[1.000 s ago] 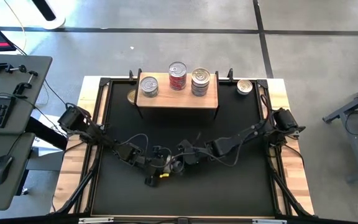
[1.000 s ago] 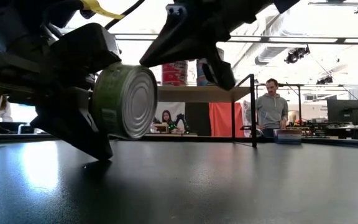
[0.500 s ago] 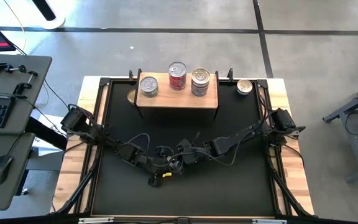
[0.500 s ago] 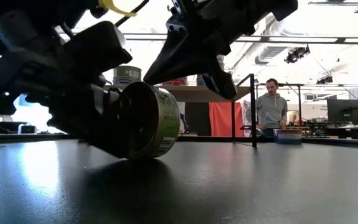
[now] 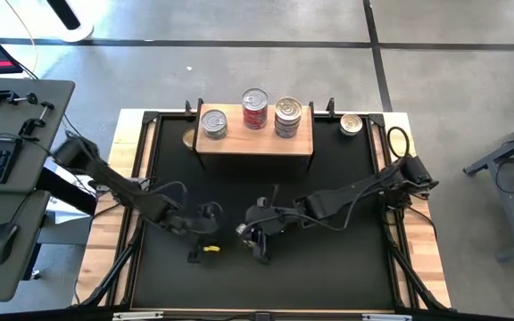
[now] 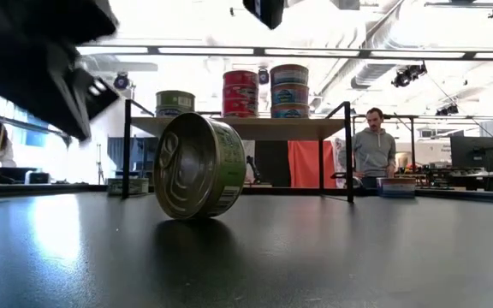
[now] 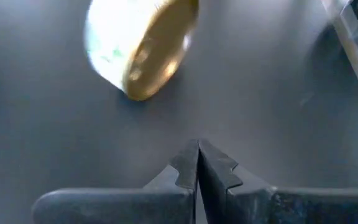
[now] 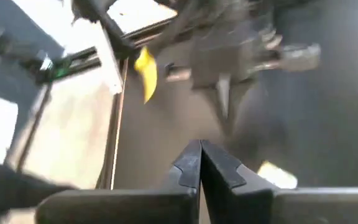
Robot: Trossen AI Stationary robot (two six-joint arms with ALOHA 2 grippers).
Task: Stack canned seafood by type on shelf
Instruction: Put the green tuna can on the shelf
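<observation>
Both arms pulled back from the mat centre versus a second earlier: left tool [image 5: 214, 212] had retreated toward its own side, right tool [image 5: 259, 252] had swung off the can. The green-label can [image 6: 199, 166], which the tools had clamped between them before, now stood free on its edge on the black mat [image 5: 328, 267], tilted, lid face toward the low camera. Nothing was touching it.

Left tool was closed and empty; its wrist view showed the fingertips [image 7: 198, 163] pressed together, with the gold-sided can lying just ahead of them. Right tool was closed too, empty, fingertips [image 8: 201, 163] meeting, left arm blurred in front of it.

In the high view the loose can showed as a small light patch [image 5: 243, 230] between the two tools, near mid-mat, well apart from the shelf [image 5: 239, 143].

Shelf state: one silver-lid can [image 5: 213, 123] at the left end, single height. Red-label stack [image 5: 254, 109] next to it, then a bluish-label stack [image 5: 287, 117], the two stacks side by side. Another can [image 5: 352, 125] sat on the surface off the shelf's right end, just inside the mat's corner. A gold disc [image 5: 188, 138] showed on the mat just beside the shelf's left legs.

A person [image 6: 373, 154] stood in the room behind, low view.
</observation>
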